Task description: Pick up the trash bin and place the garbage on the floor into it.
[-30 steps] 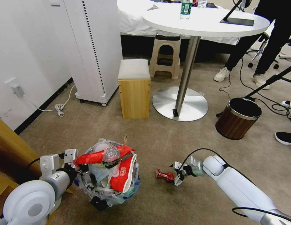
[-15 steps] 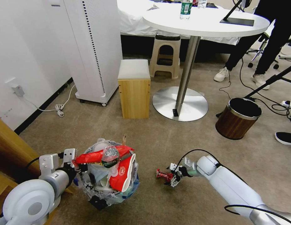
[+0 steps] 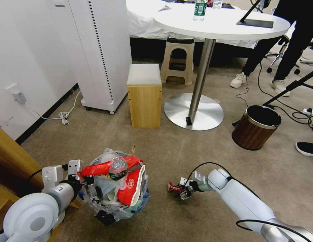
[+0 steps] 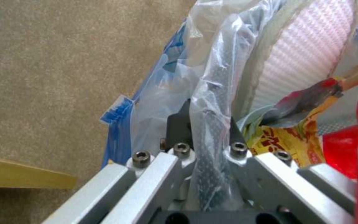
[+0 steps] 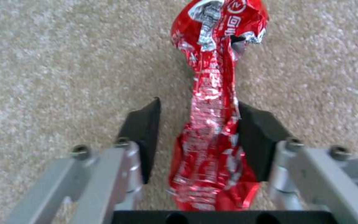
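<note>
left: my left gripper point(image 3: 83, 181) is clenched on the rim of the trash bin point(image 3: 106, 215); in the left wrist view the black rim and its clear liner point(image 4: 212, 102) run straight between the two pads, pinched tight. the bin sits at my left front on the carpet point(image 3: 170, 148), no visible change in its place over the last second. it is heaped: a red wrapper point(image 3: 107, 167) lies across the top, a small bottle point(image 3: 118, 166) on it, the crushed red-white bowl point(image 3: 133, 186) leaning at the side nearest my right arm, a wooden stick point(image 3: 133, 149) poking up at the far edge.

centre: one piece of garbage is on the floor, a crushed red drink can point(image 3: 174, 188), lying just beside the bin and apart from it.

right: my right gripper point(image 3: 182, 192) has crept toward the bin side over the last second and now straddles that can. right wrist view: the can point(image 5: 212, 124) lies lengthwise between the pads, one pad touching it, the other with a gap of carpet showing. so: spread around the can, not grasping.

reading: approach is finished and closing comes next. the can lies on the carpet, so the pads likely need to sit low or they may slip over it.

far right: the brown wood-patterned bin point(image 3: 254, 129) stands well apart, not part of this.
</note>
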You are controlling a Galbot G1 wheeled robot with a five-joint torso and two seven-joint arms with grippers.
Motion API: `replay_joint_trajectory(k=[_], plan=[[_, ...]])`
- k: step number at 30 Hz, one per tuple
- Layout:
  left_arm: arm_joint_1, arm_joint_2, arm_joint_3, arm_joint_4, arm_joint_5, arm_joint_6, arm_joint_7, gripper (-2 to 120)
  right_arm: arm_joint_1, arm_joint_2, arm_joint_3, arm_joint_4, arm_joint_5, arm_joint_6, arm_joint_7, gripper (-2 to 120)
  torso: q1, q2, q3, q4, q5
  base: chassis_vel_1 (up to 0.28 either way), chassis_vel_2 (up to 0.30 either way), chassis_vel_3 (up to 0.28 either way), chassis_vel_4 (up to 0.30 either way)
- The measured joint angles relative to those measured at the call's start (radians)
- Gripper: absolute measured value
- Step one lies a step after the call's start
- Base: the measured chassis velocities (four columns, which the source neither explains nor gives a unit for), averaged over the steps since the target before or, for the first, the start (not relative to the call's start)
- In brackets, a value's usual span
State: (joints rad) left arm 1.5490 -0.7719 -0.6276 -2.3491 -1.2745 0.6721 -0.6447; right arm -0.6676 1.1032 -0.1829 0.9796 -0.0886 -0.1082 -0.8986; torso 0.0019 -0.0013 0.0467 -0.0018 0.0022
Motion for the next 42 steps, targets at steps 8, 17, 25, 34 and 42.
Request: replay_joint_trajectory(k=[8, 17, 25, 34, 42], plan=[[0.001, 0.003, 0.0, 0.0, 0.0, 0.0, 0.0, 1, 0.01, 0.02, 0.007, -0.027, -0.02, 0.007, 0.001, 25, 0.0, 0.0, 0.0, 0.0, 0.0, 0.0, 0.0, 0.0, 0.0], [0.0, 0.002, 0.0, 0.006, 0.002, -0.001, 0.003, 1, 0.018, 0.026, 0.018, -0.047, -0.037, 0.018, 0.0, 16, 0.0, 0.0, 0.0, 0.0001, 0.0002, 0.0, 0.0, 0.0, 0.0], [-0.003, -0.001, 0.009, 0.01, 0.006, -0.001, 0.006, 1, 0.005, -0.032, 0.034, 0.018, 0.009, 0.019, 0.015, 14, 0.0, 0.0, 0.0, -0.0001, 0.0002, 0.0, 0.0, 0.0, 0.0], [0.0, 0.002, 0.01, 0.003, 0.007, -0.001, 0.007, 1, -0.012, -0.15, 0.079, 0.273, 0.188, 0.003, 0.04, 14, 0.0, 0.0, 0.0, -0.0001, 0.0, 0.0, 0.0, 0.0, 0.0], [0.003, 0.002, 0.022, -0.002, 0.008, -0.001, 0.009, 1, 0.012, -0.214, 0.19, 0.48, 0.372, 0.028, 0.013, 14, 0.0, 0.0, 0.0, 0.0, 0.0, 0.0, 0.0, 0.0, 0.0]])
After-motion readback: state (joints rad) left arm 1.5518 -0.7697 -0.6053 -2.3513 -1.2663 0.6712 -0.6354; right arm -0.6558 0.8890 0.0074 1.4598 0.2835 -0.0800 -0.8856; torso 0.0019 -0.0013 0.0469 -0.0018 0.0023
